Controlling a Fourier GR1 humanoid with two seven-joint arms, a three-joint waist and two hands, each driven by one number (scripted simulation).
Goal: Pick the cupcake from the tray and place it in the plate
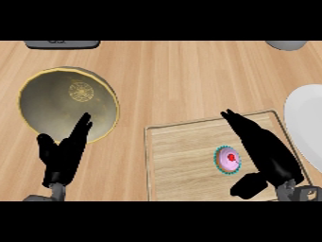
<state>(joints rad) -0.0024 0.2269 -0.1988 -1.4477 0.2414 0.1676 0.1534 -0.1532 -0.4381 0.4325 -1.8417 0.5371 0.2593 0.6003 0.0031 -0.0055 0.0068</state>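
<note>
A light wooden counter (191,71) carries everything. Toward its left edge sits a round, gold-rimmed dark bowl (65,101); at the right edge, a white round plate (320,123), partly cut off. A square wooden tray with a pale rim (184,160) lies along the near edge. On the tray's right half stands a small pink-frosted cupcake in a teal wrapper (227,160). The right hand (268,151) hovers open just beside it, fingers straight. The left hand (62,156) rests open over the bowl's near rim.
</note>
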